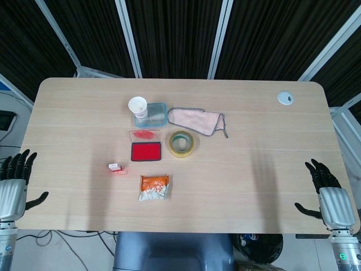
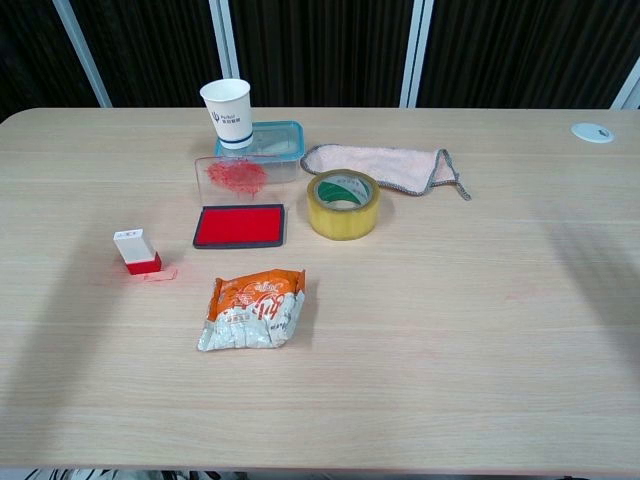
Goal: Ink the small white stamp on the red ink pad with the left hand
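The small white stamp (image 1: 115,167) (image 2: 136,250), with a red base, stands on the table left of centre. The red ink pad (image 1: 146,151) (image 2: 240,226) lies open to its right, its clear lid (image 2: 235,176) standing up behind it with red smears. My left hand (image 1: 15,179) hovers at the table's left edge, fingers spread and empty, well to the left of the stamp. My right hand (image 1: 327,189) hangs at the right edge, fingers apart and empty. Neither hand shows in the chest view.
A snack packet (image 1: 154,187) (image 2: 253,310) lies in front of the ink pad. A yellow tape roll (image 1: 182,143) (image 2: 343,204), a pink cloth (image 1: 197,120) (image 2: 385,166), and a paper cup (image 1: 138,107) (image 2: 228,113) on a blue-lidded box (image 1: 157,116) sit behind.
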Controlling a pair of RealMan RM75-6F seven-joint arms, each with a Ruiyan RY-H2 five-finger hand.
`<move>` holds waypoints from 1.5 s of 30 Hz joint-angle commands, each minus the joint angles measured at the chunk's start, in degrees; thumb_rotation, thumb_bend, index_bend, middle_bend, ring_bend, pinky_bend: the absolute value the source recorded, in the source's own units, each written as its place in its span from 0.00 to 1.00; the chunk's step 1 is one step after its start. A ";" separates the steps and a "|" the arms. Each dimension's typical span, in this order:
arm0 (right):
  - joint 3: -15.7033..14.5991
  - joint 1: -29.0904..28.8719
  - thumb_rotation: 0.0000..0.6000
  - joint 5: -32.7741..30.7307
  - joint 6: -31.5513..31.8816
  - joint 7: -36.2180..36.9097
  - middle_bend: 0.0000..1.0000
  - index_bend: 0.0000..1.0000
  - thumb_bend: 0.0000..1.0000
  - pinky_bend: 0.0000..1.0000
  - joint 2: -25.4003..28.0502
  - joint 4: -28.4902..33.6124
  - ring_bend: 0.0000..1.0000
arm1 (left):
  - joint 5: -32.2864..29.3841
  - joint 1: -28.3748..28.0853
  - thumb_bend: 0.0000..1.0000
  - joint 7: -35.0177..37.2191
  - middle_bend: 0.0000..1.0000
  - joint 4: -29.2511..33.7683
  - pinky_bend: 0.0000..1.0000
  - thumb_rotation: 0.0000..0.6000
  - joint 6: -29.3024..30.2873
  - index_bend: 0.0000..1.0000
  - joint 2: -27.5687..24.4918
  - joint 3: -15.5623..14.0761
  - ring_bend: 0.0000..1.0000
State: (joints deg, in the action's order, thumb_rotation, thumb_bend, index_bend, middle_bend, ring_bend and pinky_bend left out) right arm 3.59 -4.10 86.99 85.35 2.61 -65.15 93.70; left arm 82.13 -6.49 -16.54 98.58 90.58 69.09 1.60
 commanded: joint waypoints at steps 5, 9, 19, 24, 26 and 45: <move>0.00 0.01 1.00 0.06 0.08 -0.09 0.00 0.00 0.13 0.18 -0.04 0.12 0.00 | -0.57 0.00 0.08 -0.50 0.00 0.25 0.03 1.00 -0.86 0.00 0.09 0.24 0.00; -0.10 -0.04 1.00 0.15 -0.06 -0.06 0.00 0.00 0.13 0.18 -0.04 0.30 0.00 | -1.69 -0.46 0.08 -1.72 0.00 0.73 0.03 1.00 -1.87 0.00 0.52 0.93 0.00; -0.15 -0.19 1.00 -0.29 -0.75 0.37 0.00 0.00 0.13 0.18 0.23 0.81 0.00 | -10.99 -5.28 0.13 -8.13 0.07 5.40 0.08 1.00 -9.61 0.08 2.11 5.41 0.01; -0.22 -0.14 1.00 -0.42 -0.88 0.77 0.00 0.00 0.13 0.18 0.47 0.97 0.00 | -15.91 -9.89 0.13 -15.12 0.12 4.03 0.10 1.00 -13.60 0.12 5.30 8.24 0.04; -0.14 -0.18 1.00 -0.64 -1.04 1.07 0.00 0.00 0.13 0.18 0.56 1.01 0.00 | -18.05 -11.93 0.13 -17.94 0.15 3.12 0.12 1.00 -15.13 0.13 7.20 9.30 0.05; -0.10 -0.45 1.00 -1.60 -2.34 3.02 0.00 0.00 0.14 0.18 1.30 1.69 0.00 | -32.56 -24.62 0.26 -34.81 0.34 -7.90 0.20 1.00 -20.16 0.33 24.17 12.50 0.14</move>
State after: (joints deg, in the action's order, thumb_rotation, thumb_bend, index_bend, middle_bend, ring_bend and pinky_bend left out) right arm 3.49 -4.55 85.40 83.03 5.59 -63.88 95.38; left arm 50.53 -30.22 -50.62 91.65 70.81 92.10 13.90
